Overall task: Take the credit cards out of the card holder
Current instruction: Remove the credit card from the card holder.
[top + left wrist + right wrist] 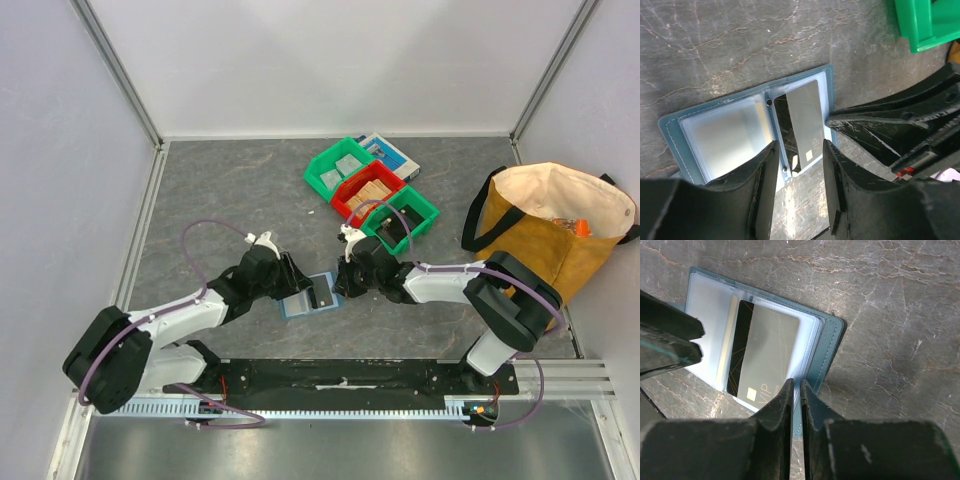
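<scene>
The slate-blue card holder (308, 296) lies open on the grey table between my two grippers. In the left wrist view the card holder (720, 135) shows a clear pocket on its left half and a grey credit card (806, 117) with a black stripe and gold chip on its right half. My left gripper (798, 167) is open, its fingertips either side of that card's near end. My right gripper (796, 387) is shut on the edge of the holder's right half (827, 340), beside the credit card (767, 352). A tan card edge (726, 342) shows in the other pocket.
Two green bins (345, 167) (405, 215) and a red bin (367, 190) hold small items behind the holder, with a blue-and-white flat box (390, 153) beyond them. A tan tote bag (555, 225) stands at the right. The right arm's fingers (880, 125) cross the left wrist view.
</scene>
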Controlling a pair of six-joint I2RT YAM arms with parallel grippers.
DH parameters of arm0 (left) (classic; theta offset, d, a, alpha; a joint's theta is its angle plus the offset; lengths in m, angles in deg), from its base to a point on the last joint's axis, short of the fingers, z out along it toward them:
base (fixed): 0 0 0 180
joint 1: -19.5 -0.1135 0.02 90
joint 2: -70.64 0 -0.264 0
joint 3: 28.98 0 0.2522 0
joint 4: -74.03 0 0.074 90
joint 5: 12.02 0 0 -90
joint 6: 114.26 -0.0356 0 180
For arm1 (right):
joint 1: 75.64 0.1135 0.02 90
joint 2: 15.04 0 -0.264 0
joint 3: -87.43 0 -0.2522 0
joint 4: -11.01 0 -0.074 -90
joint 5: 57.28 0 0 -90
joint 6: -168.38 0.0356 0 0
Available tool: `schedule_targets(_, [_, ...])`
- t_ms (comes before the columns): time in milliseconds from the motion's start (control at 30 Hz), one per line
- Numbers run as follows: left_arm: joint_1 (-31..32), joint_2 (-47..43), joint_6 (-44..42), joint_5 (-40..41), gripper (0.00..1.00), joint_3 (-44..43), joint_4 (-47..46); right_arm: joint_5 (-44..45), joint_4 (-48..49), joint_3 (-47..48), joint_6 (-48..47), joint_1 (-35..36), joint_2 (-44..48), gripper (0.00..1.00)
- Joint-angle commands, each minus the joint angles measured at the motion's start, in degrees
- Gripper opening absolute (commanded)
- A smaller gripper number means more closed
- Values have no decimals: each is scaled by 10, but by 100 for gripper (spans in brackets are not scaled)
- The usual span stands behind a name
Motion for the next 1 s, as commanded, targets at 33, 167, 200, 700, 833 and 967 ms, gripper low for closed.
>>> schedule_targets(33, [-2, 40, 54, 5, 46, 32, -101, -17, -2, -13, 2, -3, -16, 14])
schedule_targets(167, [-2, 76, 72, -13, 45, 46, -138, -20, 0, -15, 2, -5, -18, 14])
schedule_targets(200, [-2, 81, 74, -12, 46, 50, -144, -22, 0, -15, 1, -5, -19, 14])
schedule_targets(700, [-10, 92, 100, -30, 27, 94, -211, -30, 1, -17, 0, -8, -17, 14])
schedule_targets(833, [-10, 93, 99, -31, 21, 102, -232, -35, 3, -18, 0, -8, -20, 14])
schedule_targets(967, [-10, 99, 101, -37, 22, 112, -258, -37, 3, -18, 1, -9, -19, 14])
